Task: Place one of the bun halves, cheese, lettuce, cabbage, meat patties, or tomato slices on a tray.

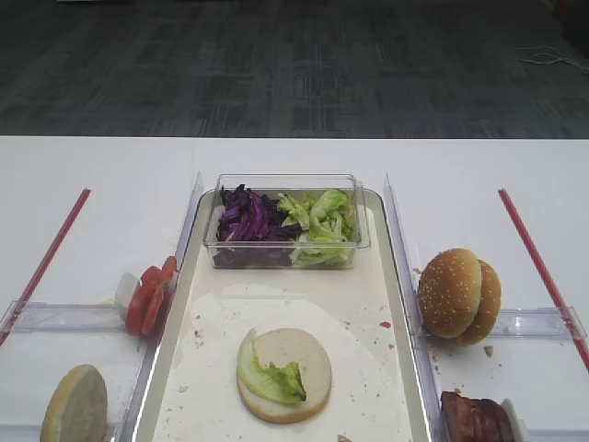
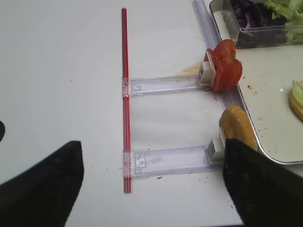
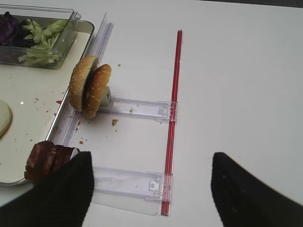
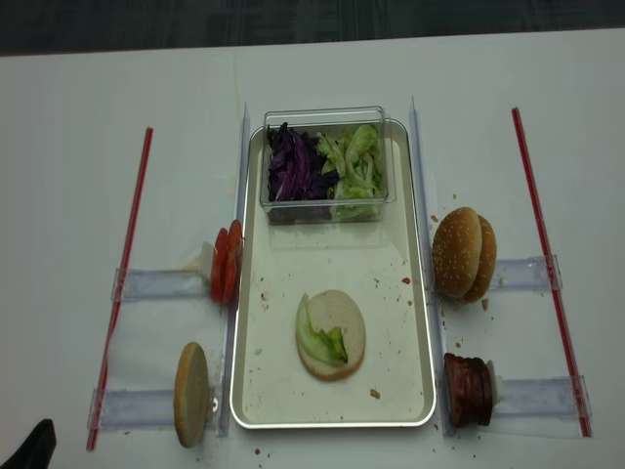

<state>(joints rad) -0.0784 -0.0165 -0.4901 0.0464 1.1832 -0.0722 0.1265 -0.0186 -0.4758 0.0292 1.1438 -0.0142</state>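
While I'm parked here with both arms pulled back off the food, this is what my screens give me:

tray (image 4: pixel 415 322): long silvery thing down the middle of the white desk (image 1: pixel 110 175), paper lining speckled with crumbs.
bun on tray: one pale flat-cut half (image 1: pixel 293 373) lying cut side up near the front end, with a lettuce leaf (image 1: pixel 265 373) draped over its left edge.
clear plastic box (image 1: pixel 285 260): sits at the far end of the tray, purple cabbage (image 1: pixel 247 219) on the left, more green lettuce (image 1: pixel 324 216) on the right.
sesame bun halves (image 1: pixel 458 295): two domes standing on edge, just off the tray's right rim, against a clear plastic holder.
meat patties (image 4: pixel 469 389): dark glossy stack right of the tray, near the front corner, also in a holder.
tomato slices (image 1: pixel 152 295): standing on edge just beside the tray's left rim.
spare bun half (image 4: pixel 191 393): on edge left of the tray, front holder.
red strips (image 4: pixel 125 274): one on each outer side of the desk, clipped to the holders.
right claw (image 3: pixel 149 189): spread wide, nothing in it, hovering over the desk right of the patties.
left claw (image 2: pixel 154 189): fingers far apart, holding nothing, over the desk left of the spare bun.
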